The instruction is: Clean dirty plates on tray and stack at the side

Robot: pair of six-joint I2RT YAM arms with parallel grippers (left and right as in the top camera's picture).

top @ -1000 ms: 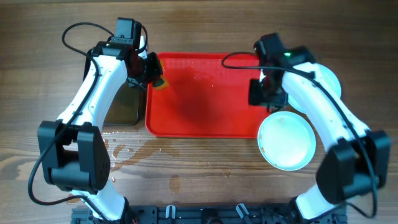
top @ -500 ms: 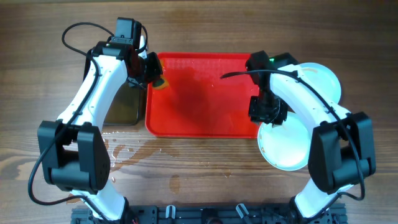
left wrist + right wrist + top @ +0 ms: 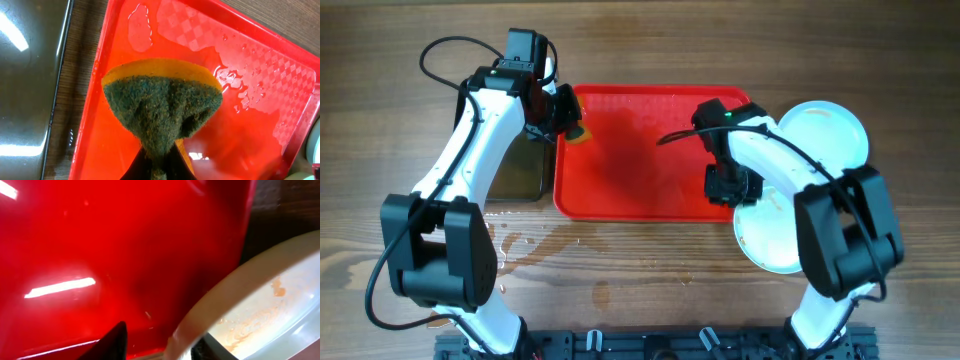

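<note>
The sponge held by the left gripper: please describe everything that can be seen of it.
The dark green and yellow scouring sponge has a rough green fibre face and yellow foam behind. The left gripper pinches one end, crumpling it into a fan. It is over the left end of the wet red plastic tray; contact with the tray cannot be told.

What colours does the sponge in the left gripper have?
The sponge: dark green scouring face, orange-yellow body; clearest in left wrist view.

The tray (image 3: 640,170) lies open midway; sponge (image 3: 578,132) and plates (image 3: 830,125) flank it.
</note>
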